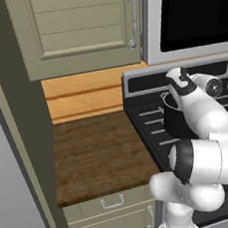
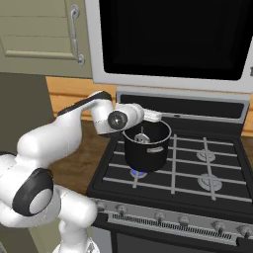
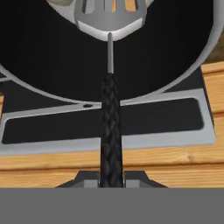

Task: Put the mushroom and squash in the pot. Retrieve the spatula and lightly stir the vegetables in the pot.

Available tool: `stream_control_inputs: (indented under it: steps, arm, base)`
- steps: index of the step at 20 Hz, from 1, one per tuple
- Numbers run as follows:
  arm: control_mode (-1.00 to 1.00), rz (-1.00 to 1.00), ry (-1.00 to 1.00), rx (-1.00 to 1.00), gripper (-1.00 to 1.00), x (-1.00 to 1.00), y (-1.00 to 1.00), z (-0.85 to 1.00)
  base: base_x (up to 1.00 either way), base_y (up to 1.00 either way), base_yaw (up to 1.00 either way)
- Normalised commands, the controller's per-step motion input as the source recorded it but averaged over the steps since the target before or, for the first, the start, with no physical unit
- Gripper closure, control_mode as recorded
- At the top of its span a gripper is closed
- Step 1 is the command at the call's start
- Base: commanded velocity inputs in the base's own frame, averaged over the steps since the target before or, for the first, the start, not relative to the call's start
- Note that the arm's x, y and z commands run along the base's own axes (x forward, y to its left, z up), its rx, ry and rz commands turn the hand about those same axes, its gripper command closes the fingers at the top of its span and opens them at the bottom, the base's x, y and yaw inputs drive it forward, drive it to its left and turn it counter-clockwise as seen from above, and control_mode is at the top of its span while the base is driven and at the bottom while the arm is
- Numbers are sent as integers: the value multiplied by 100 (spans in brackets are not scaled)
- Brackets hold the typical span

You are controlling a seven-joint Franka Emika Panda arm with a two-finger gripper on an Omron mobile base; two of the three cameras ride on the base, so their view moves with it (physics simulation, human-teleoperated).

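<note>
Hand view: slotted silver spatula point(image 3: 110, 19), black handle

Both base views look forward and down, sharing the pot point(image 2: 146, 145); the hand view sits close above it.

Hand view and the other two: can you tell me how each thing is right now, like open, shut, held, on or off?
Gripper: shut on the spatula handle.
Slotted silver-grey spatula with black handle: held, head down inside the pot.
Large black cylindrical pot: upright on the stove, no lid.
Burner under the pot: lit, blue flame.
Beige upper cabinet door: shut.
Beige drawer under the counter: shut.
</note>
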Motion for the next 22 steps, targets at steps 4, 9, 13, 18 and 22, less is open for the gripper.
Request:
stream_control_inputs:
  steps: [4,9,13,18,22]
  arm:
    - [-100,3,-10,2,100,18,4,1]
    - [-100,0,0,0,100,-57,0,1]
    - [-100,0,0,0,100,-55,0,0]
    - [-100,-2,2,0,100,-47,0,25]
    - [-100,-3,7,0,100,-37,0,39]
  base:
    - [0,0,0]
    - [0,0,0]
    - [0,0,0]
    - [0,0,0]
    - [0,0,0]
